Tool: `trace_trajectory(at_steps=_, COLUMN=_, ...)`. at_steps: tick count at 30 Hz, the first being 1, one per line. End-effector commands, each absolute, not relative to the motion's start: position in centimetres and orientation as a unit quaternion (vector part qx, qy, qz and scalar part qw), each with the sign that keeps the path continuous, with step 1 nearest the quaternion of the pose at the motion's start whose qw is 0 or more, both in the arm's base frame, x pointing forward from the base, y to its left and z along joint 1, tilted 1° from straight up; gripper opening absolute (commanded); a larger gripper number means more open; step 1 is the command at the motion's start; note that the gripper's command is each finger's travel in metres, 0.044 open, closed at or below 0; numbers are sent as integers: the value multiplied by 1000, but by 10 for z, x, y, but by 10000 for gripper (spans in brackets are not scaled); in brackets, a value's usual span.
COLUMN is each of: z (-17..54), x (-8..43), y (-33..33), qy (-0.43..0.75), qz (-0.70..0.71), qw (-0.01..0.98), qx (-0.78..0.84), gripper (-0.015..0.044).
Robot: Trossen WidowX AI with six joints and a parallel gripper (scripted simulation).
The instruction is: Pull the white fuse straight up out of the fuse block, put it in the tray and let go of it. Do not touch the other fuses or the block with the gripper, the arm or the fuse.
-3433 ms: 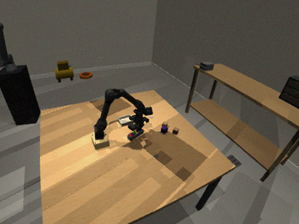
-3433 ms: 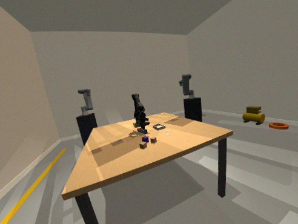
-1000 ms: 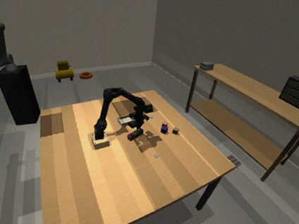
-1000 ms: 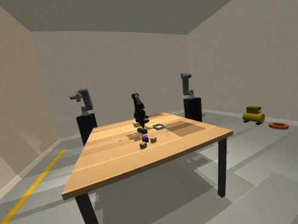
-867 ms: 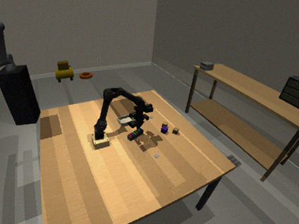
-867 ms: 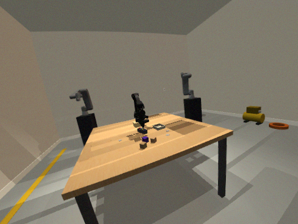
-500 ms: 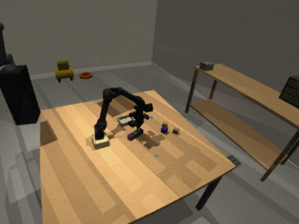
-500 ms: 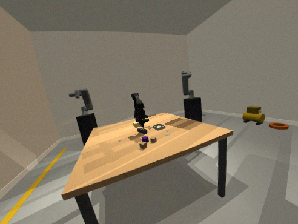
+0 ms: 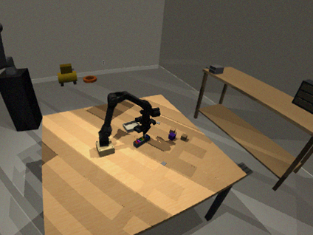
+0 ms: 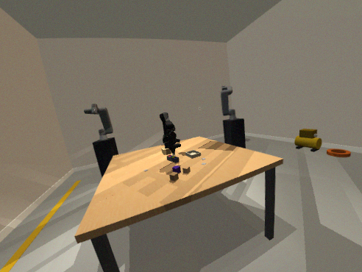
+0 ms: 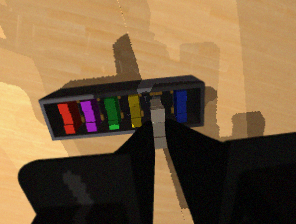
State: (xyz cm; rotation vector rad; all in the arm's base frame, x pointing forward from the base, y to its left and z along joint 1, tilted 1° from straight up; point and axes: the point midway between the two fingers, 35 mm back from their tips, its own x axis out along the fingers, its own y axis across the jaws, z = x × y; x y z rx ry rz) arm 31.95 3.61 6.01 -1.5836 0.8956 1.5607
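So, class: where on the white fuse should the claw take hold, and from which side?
Grip the white fuse by its top end, from straight above, as the claw does now. It stands upright between the yellow fuse and blue fuse, leaving only its top free.

A slim black arm (image 9: 121, 107) of rounded, tube-like links rises from a squat beige block base (image 9: 105, 148) on the wooden table. Its gripper (image 11: 159, 131) ends in two broad, flat, matte-black fingers tapering to wedge tips. No cables, screws or markings can be made out.
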Motion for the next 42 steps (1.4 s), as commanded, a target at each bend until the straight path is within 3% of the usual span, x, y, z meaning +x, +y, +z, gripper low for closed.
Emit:
trace_trajectory(at_steps=1, z=71, x=323, y=36, qy=344, qz=602, qw=365, qx=-622, gripper=0)
trace_trajectory(at_steps=19, z=80, x=322, y=39, qy=344, qz=602, qw=365, qx=-622, gripper=0)
trace_trajectory(at_steps=42, z=82, x=294, y=164, qy=341, qz=605, qw=368, qx=-619, gripper=0)
